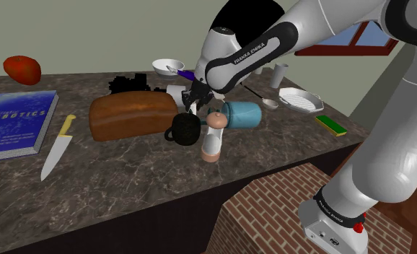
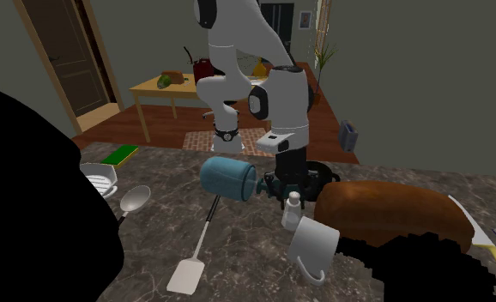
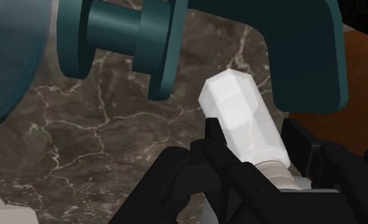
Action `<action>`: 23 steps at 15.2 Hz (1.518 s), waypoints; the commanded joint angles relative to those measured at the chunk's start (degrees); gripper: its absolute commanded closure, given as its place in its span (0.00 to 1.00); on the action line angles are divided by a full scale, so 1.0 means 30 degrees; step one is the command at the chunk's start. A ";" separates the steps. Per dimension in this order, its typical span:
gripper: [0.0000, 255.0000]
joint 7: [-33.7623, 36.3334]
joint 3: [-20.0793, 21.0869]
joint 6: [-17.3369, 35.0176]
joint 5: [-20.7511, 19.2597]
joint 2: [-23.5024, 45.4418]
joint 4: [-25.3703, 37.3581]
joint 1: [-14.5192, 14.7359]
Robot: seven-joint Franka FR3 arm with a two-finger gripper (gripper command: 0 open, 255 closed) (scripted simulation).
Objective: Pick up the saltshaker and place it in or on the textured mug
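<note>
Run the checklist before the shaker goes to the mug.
1. Jaws shut on shaker: ok.
2. Shaker straight in jaws: not ok, it sits slanted.
3. Shaker off counter: cannot tell.
4. Goal mug known, black mug or white mug: cannot tell.
5. Room around jaws: not ok, teal object lies close by.

Saltshaker end hidden inside pincer (wrist view).
</note>
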 commanded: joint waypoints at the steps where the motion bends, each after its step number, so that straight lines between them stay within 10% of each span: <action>1: 1.00 -0.0067 0.0028 -0.0233 0.0086 -0.0162 0.0048 -0.0018; 23: 1.00 -0.0906 0.0199 -0.5576 0.1241 -0.3082 0.2540 -0.0169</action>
